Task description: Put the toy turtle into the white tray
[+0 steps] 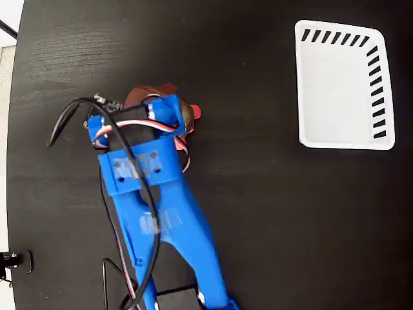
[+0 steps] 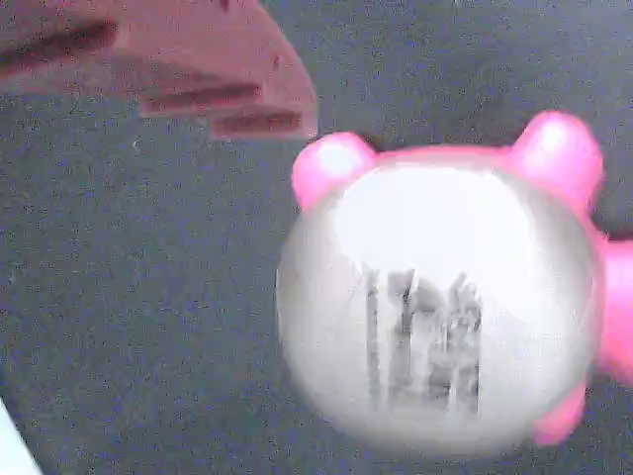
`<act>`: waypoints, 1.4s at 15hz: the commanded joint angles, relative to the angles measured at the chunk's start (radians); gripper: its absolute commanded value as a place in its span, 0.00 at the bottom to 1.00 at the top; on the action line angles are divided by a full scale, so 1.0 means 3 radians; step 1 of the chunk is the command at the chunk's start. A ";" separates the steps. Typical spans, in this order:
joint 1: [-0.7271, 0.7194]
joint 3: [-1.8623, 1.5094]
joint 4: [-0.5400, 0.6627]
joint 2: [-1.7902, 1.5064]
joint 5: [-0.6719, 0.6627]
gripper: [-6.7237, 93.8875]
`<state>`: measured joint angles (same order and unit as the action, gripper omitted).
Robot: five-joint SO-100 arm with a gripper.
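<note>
One blue 3D-printed arm (image 1: pixel 161 213) w/ gripper (image 1: pixel 169 102) right over small squishy tan-shelled, pink-footed toy turtle (image 2: pixel 440 312), grip state can't tell, ribbed reddish finger (image 2: pixel 198 69) beside shell, white slotted plastic tray (image 1: pixel 342 139) well apart, to gripper's right in fixed view, on black table (image 1: pixel 271 219).

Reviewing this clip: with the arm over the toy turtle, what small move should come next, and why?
Probably lower a little and centre on the toy turtle. The wrist view shows it close below on the table, off to the right, with one finger up left and not touching. The white tray is empty.
</note>
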<state>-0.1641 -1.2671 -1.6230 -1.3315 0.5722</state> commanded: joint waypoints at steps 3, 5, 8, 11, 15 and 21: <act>0.0000 0.0189 -0.0041 0.0041 -0.0133 0.63; 0.0031 0.0194 0.0026 0.0143 -0.0118 0.63; 0.0046 0.0194 0.0133 0.0337 -0.0097 0.63; 0.0041 0.0189 0.0220 0.0481 -0.0092 0.63; 0.0036 0.0189 0.0317 0.0619 -0.0072 0.68; 0.0015 0.0138 0.0455 0.0777 -0.0041 0.68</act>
<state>-0.1488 -1.2625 -1.4895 -1.0615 0.5538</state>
